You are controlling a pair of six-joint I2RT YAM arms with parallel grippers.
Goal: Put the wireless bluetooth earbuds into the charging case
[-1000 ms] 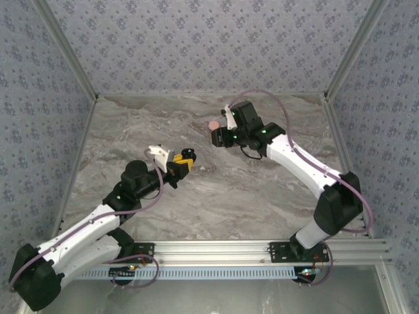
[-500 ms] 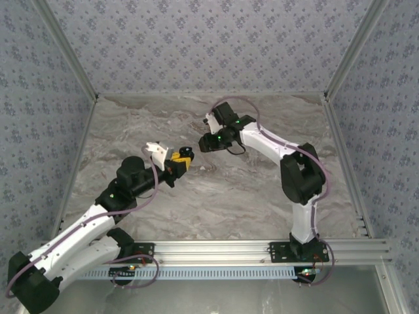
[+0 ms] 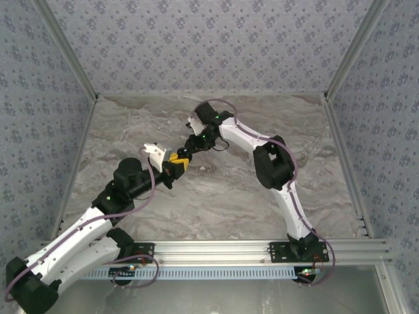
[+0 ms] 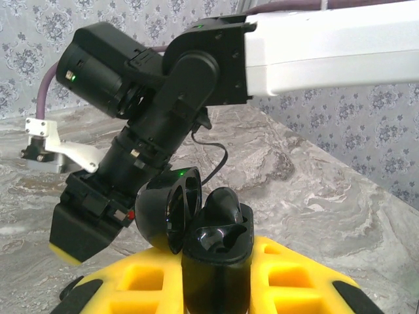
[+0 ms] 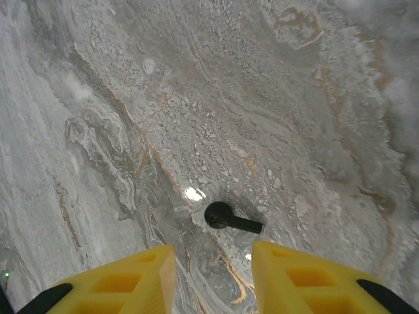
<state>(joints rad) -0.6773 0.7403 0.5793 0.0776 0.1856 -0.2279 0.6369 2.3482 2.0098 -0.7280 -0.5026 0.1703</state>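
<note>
Earbud [image 5: 229, 219] lies on the marble table [image 5: 294, 98] just past the right gripper [image 5: 213, 252], fingers [image 5: 131, 281] spread w/ nothing btwn. Left gripper [image 4: 216, 268] pinches the charging case [image 4: 216, 239] upright, lid [image 4: 167, 209] flipped open.

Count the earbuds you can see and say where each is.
1. One earbud lies on the marble table, just ahead of the right gripper's open fingers. A second may sit in the open charging case held by the left gripper; can't tell.
</note>
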